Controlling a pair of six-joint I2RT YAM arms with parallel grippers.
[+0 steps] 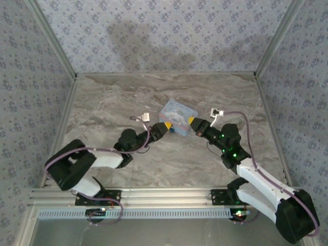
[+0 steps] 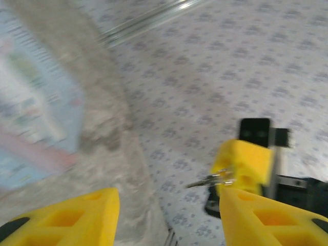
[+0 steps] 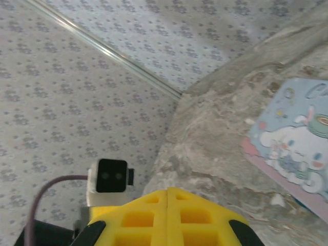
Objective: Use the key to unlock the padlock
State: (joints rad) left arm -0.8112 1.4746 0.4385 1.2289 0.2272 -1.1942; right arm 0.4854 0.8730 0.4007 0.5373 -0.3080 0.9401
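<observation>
1. Well nearer than the tin (image 1: pixel 178 114), a metal rail (image 1: pixel 154 196) along the table's near edge carries both arm bases.
2. The left gripper (image 1: pixel 166 126) reaches in from the near left, and its yellow tip stands just beside the tin's near-left corner. In the left wrist view its fingers (image 2: pixel 72 218) are spread wide apart with nothing between them.
3. The right gripper (image 1: pixel 191 121) comes in from the near right, with its tip at the tin's near-right edge. It does not touch the tin. In the right wrist view its two yellow fingers (image 3: pixel 138 218) are pressed flat together.
4. The key (image 2: pixel 211 180) shows in the left wrist view as a thin silvery piece pinched in the right gripper's tip. It juts out sideways toward the tin's side, with a small wire loop at the pinch.
5. The padlock (image 1: pixel 172 130) is a small dark speck between the two gripper tips, just against the tin's near edge. It is too small to tell whether its shackle is open.
6. The tin is pale blue with a cartoon print. It lies flat on the grey marbled table (image 1: pixel 128 97), turned at a slant.
7. Beyond the tin stands a patterned blue-grey wall (image 1: pixel 164 31).
</observation>
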